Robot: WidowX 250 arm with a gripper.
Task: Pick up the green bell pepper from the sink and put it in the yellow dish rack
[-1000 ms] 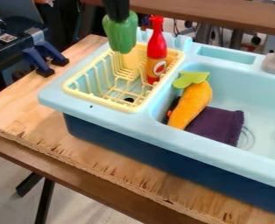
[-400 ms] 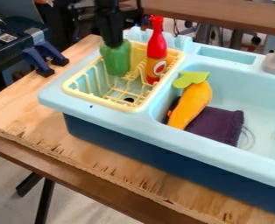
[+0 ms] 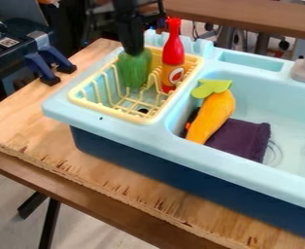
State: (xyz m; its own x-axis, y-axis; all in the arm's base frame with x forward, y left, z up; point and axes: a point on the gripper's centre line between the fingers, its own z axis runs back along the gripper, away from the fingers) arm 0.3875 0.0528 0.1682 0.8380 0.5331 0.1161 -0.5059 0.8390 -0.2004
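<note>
The black gripper hangs down at the upper left, over the back left part of the yellow dish rack. Its tip is closed around the top of a green pepper, which stands upright inside the rack. Just right of the pepper, a red bottle with a label stands in the same rack. The pepper's lower end is partly behind the rack's wires.
The rack sits in the left side of a light blue toy sink. In the basin a yellow-orange squash-like toy with a green top leans on a dark purple cloth. Blue-black clamps stand on the wooden table.
The gripper and the green pepper have come down from above the rack into it, ending slightly further right than half a second ago. The rack has shifted very slightly.
</note>
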